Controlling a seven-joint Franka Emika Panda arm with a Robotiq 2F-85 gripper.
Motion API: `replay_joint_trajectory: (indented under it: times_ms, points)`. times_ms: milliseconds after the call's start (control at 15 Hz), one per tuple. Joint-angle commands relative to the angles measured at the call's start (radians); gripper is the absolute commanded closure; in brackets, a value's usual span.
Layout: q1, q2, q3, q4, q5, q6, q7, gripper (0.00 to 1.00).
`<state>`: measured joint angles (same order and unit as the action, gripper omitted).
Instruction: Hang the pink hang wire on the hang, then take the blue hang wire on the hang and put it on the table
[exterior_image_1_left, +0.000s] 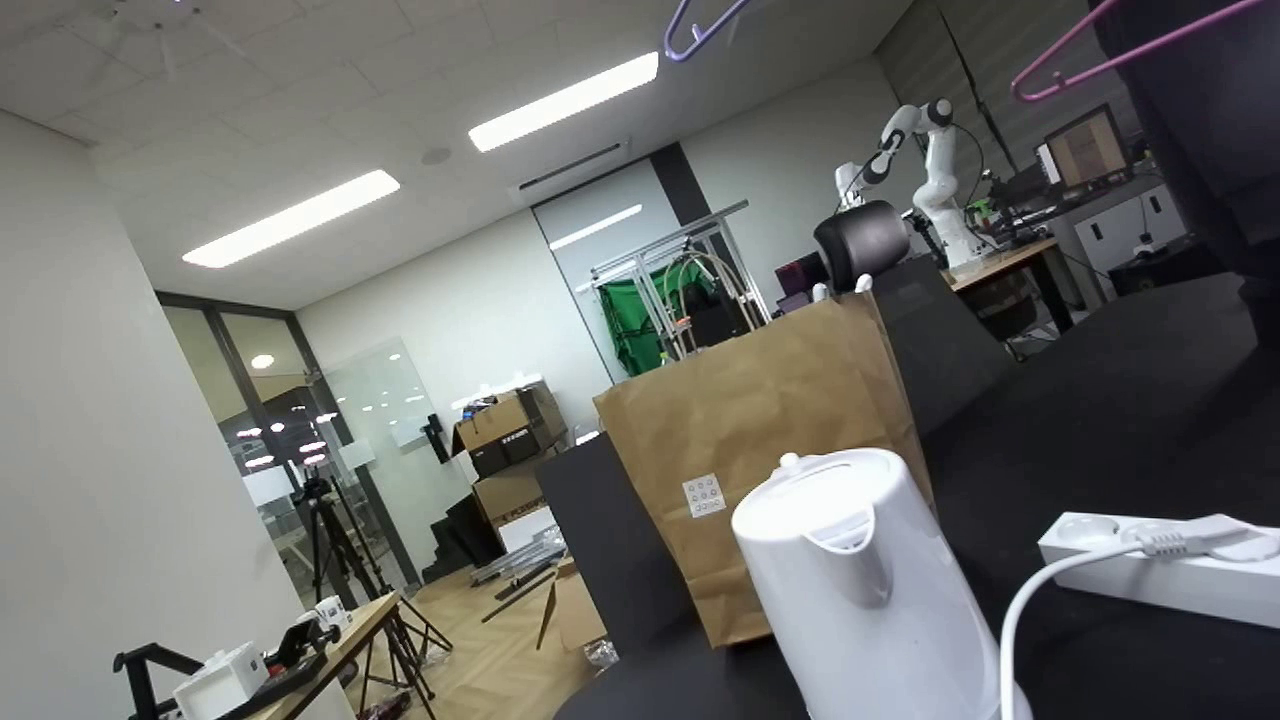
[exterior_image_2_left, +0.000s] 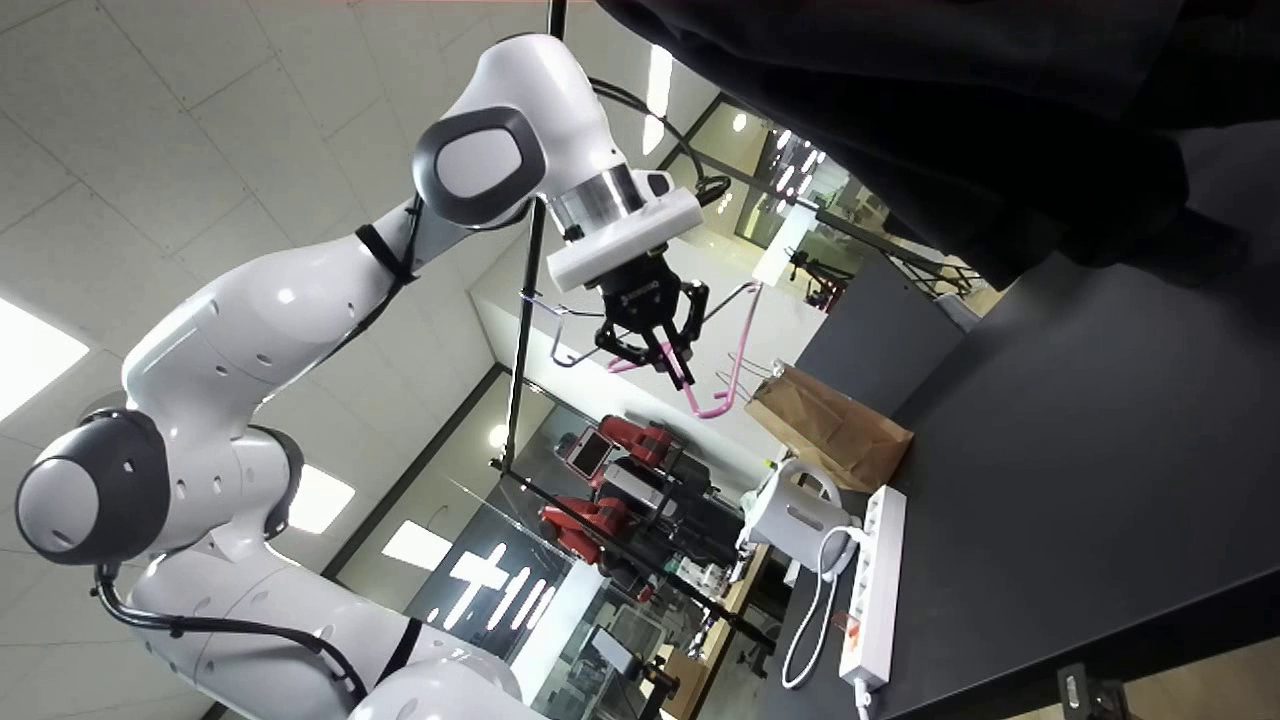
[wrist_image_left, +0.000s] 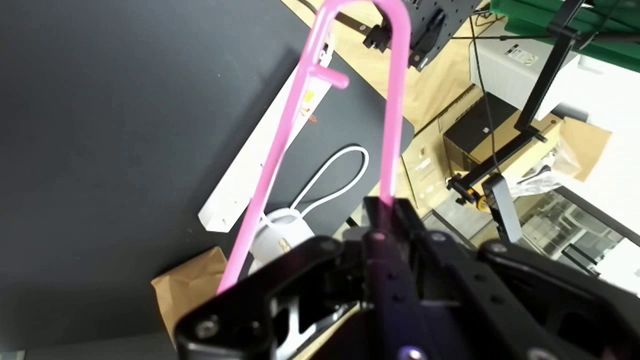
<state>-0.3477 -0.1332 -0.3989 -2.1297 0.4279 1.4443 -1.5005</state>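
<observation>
The pink hang wire (wrist_image_left: 395, 100) rises ahead of my gripper (wrist_image_left: 387, 204) in the wrist view, one of its sides pinched between the black fingers (wrist_image_left: 410, 217). An exterior view has the gripper (exterior_image_2_left: 683, 385) high above the table, pointing down, with the pink hang wire (exterior_image_2_left: 742, 350) spreading to both sides of it. A greyish-violet end of the blue hang wire (exterior_image_2_left: 568, 361) shows behind the gripper. Elsewhere only low corners of the blue hang wire (exterior_image_1_left: 678, 57) and pink hang wire (exterior_image_1_left: 1040, 96) enter at the top. Whether the black pole (exterior_image_2_left: 520, 360) is the hang, I cannot tell.
On the dark table (exterior_image_2_left: 1080, 440) stand a brown paper bag (exterior_image_2_left: 830, 420), a white kettle (exterior_image_2_left: 800, 522) and a white power strip (exterior_image_2_left: 875, 590) with a looped cable. Dark clothing (exterior_image_2_left: 950, 130) fills the upper right. A white robot arm (exterior_image_1_left: 935, 180) is in the background.
</observation>
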Motion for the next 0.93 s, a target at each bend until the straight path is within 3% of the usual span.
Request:
replay_joint_trajectory:
  times_ms: [0, 133, 200, 867]
  points:
    - [0.006, 0.030, -0.009, 0.128, 0.084, -0.100, 0.041, 0.98]
    - [0.007, 0.043, -0.007, 0.180, 0.112, -0.134, 0.052, 0.98]
    - [0.003, 0.012, -0.004, 0.106, 0.087, -0.086, 0.013, 0.92]
    - [0.002, 0.035, -0.002, 0.149, 0.102, -0.110, 0.018, 0.92]
